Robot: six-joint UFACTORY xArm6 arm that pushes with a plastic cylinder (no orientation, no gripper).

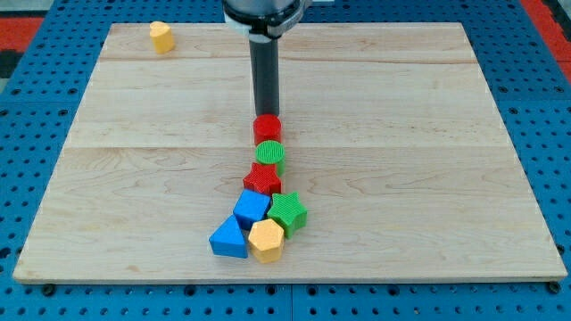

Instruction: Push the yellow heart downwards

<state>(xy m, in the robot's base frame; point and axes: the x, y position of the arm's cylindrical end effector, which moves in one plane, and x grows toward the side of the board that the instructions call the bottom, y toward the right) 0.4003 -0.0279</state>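
My tip [266, 114] comes down at the upper middle of the wooden board [428, 178], its end just above the red cylinder [267, 128] and seemingly touching it; a bare rod, it grips nothing. Straight below it runs a tight column: green cylinder [269, 155], red star [262, 180], then a cluster of blue cube [252, 209], green star [287, 212], blue triangle [229, 239] and yellow hexagon [266, 240]. The yellow heart [161, 37] sits alone, far to the tip's left and well above it, near the board's top-left corner
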